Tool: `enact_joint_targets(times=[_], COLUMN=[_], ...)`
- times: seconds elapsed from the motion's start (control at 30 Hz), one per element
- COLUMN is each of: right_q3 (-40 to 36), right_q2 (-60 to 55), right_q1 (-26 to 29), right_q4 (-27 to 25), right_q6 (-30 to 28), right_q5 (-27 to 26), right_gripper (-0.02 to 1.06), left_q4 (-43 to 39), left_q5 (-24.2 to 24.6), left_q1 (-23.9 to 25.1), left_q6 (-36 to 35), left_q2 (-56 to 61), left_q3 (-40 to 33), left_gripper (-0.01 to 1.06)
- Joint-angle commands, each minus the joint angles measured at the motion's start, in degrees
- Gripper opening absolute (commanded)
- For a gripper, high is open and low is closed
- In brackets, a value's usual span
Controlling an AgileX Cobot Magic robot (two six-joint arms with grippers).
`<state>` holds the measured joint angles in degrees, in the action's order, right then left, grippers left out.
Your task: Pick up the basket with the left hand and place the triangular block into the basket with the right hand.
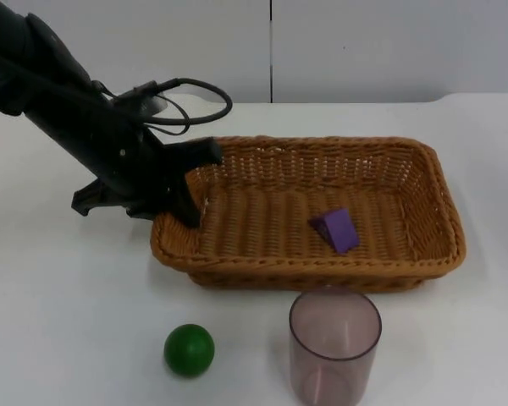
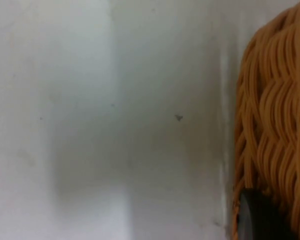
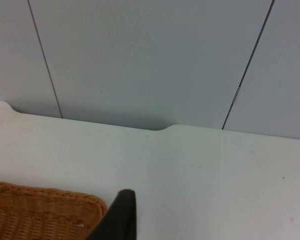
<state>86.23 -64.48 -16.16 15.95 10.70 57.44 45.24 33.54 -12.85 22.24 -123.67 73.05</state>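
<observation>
Gripping the left end wall of the woven tan wicker basket (image 1: 322, 211), the left gripper (image 1: 195, 182) has one black finger inside the rim and the other outside, clamped across the weave; the left wrist view backs this up, with a fingertip pressed against the basket's outer wall (image 2: 270, 125) just above the white worktop (image 2: 115, 125). Basket looks seated on the worktop (image 1: 59, 296) or barely raised, can't tell which, so I'd call the lift unconfirmed. Small purple triangular block (image 1: 337, 229) is already lying on the basket floor, right of centre, clear of all four walls. So the placement half reads as done. Right gripper: one black fingertip (image 3: 121, 215) shows in the right wrist view, above a corner of the basket rim (image 3: 40, 210), pointed over the worktop toward the grey partition wall (image 3: 150, 60); can't tell whether it's open or closed, and nothing seen in it. My read: right arm is waiting, clear of the basket. Outside the basket, a green ball (image 1: 189, 349) and a translucent purple-tinted plastic cup (image 1: 334, 347) stand on the worktop near its front side, ball well apart from it, cup just beside the front rim. Left to do, at most: hold or set down the basket.
</observation>
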Motion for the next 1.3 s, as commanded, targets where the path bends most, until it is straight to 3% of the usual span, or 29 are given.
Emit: enact_joint_targets(times=[0.0,0.27,0.37,0.47,0.5,0.6,0.87,1.0,1.03,1.17,1.27], right_q3=[-0.04,-0.04,-0.04,-0.04,-0.04,-0.04,-0.04,-0.04,-0.04,-0.04,-0.04], right_q2=[0.76,0.76,0.76,0.76,0.76,0.76,0.76,0.76,0.76,0.76,0.76], right_q1=[0.29,0.29,0.29,0.29,0.29,0.29,0.29,0.29,0.29,0.29,0.29], right_q4=[0.08,0.2,0.21,0.21,0.21,0.21,0.21,0.21,0.21,0.21,0.38], right_q6=[0.14,0.14,-0.36,-1.13,-1.13,-1.14,-1.14,-1.14,-1.14,-0.74,-0.76], right_q5=[0.56,0.77,0.77,0.77,0.77,0.66,0.55,0.55,0.55,0.56,0.56], right_gripper=[1.04,1.04,1.04,1.04,1.04,1.04,1.04,1.04,1.04,1.04,1.04], left_q4=[1.86,2.24,2.0,2.12,2.12,2.02,-1.4,-17.06,-17.06,-30.62,-32.05], left_q5=[0.55,0.1,0.1,-0.03,-0.03,0.65,0.57,0.33,0.33,0.81,1.03], left_q1=[-0.18,-0.18,-0.32,-0.44,-0.44,-0.44,-0.44,-0.44,-0.44,-0.44,-0.44], left_q6=[0.07,-0.63,-1.58,-1.58,-1.58,-0.69,-3.06,-14.59,-14.59,-22.24,-23.02], left_q2=[0.24,-0.2,-0.2,-0.2,-0.2,0.12,4.4,8.4,8.4,14.22,18.02], left_q3=[0.34,0.34,0.34,0.34,0.34,0.45,0.45,0.45,0.45,0.45,0.45], left_gripper=[0.0,0.0,0.09,0.42,0.42,1.04,1.05,1.05,1.05,1.05,1.05])
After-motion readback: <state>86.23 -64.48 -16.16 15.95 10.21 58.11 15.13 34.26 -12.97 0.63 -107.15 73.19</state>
